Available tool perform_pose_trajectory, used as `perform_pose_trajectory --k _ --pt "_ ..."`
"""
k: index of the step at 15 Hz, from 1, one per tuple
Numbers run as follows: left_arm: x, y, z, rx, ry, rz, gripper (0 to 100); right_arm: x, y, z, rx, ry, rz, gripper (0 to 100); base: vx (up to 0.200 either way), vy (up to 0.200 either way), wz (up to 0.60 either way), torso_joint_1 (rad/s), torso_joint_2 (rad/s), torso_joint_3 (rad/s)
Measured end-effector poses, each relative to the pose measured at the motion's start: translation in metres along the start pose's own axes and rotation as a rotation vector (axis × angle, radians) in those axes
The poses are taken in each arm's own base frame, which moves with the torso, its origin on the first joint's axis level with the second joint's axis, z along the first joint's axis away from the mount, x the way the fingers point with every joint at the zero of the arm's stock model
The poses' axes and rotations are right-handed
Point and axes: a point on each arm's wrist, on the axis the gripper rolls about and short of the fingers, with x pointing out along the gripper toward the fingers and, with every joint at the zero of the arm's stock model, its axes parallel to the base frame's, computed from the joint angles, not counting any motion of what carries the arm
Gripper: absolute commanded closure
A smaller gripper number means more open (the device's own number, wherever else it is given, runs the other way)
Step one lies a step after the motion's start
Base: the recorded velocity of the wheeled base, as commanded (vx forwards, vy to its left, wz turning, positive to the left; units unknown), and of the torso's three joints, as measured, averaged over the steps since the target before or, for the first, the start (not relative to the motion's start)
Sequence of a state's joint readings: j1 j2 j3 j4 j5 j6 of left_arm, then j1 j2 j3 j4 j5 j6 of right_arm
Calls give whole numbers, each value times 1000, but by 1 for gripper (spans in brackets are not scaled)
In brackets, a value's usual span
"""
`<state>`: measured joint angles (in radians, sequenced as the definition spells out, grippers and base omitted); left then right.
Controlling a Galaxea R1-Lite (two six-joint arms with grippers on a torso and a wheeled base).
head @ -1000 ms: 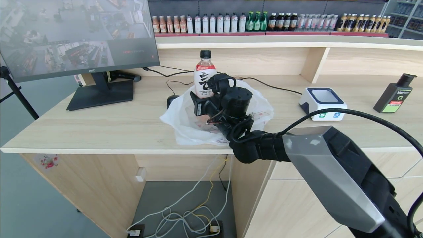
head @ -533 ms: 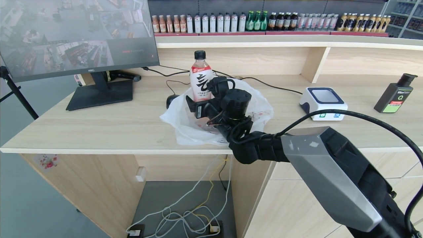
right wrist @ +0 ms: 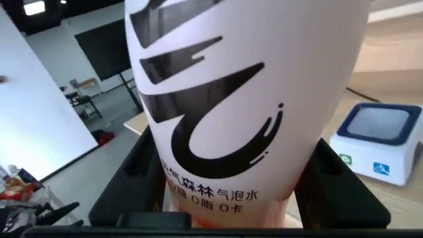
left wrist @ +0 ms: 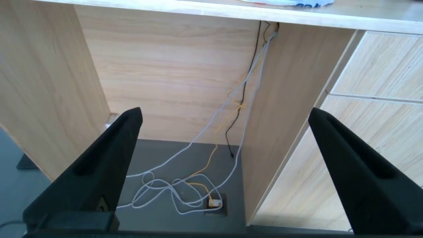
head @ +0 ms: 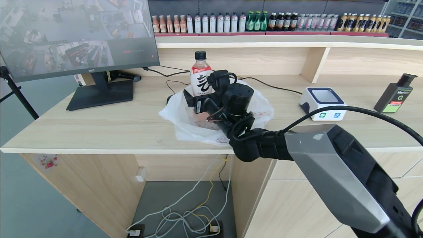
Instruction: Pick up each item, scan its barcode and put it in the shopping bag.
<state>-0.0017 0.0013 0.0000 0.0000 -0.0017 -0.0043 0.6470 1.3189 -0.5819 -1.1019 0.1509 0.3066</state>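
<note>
The right gripper (head: pixel 202 96) clamps the white-labelled drink bottle (head: pixel 200 76) upright (black cap up) over the white shopping bag (head: pixel 261 110) on the counter (head: pixel 99 129); the left gripper (left wrist: pixel 228 175) gapes wide below the countertop.

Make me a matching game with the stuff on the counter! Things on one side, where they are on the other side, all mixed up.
Things
1. drink bottle
2. shopping bag
3. scanner
4. dark bottle

Places
A. standing at the far right of the counter
B. held in the right gripper
C. crumpled in the middle of the counter
D. on the counter between the bag and the dark bottle

Pairs: 1-B, 2-C, 3-D, 4-A
</note>
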Motion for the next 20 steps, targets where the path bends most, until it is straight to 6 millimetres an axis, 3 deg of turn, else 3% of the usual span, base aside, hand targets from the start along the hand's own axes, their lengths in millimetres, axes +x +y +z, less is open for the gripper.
perform_pose_trajectory --k 3,6,11,20 --pt "0 0 0 0 0 0 0 7 3 2 -27 -111 148 100 0 0 0 0 0 0" --pt "0 0 0 0 0 0 0 9 1 -15 -27 -132 238 100 0 0 0 0 0 0" --pt "0 0 0 0 0 0 0 10 3 -28 87 -95 283 100 0 0 0 0 0 0" --pt "0 0 0 0 0 0 0 8 23 -28 199 -80 372 100 0 0 0 0 0 0"
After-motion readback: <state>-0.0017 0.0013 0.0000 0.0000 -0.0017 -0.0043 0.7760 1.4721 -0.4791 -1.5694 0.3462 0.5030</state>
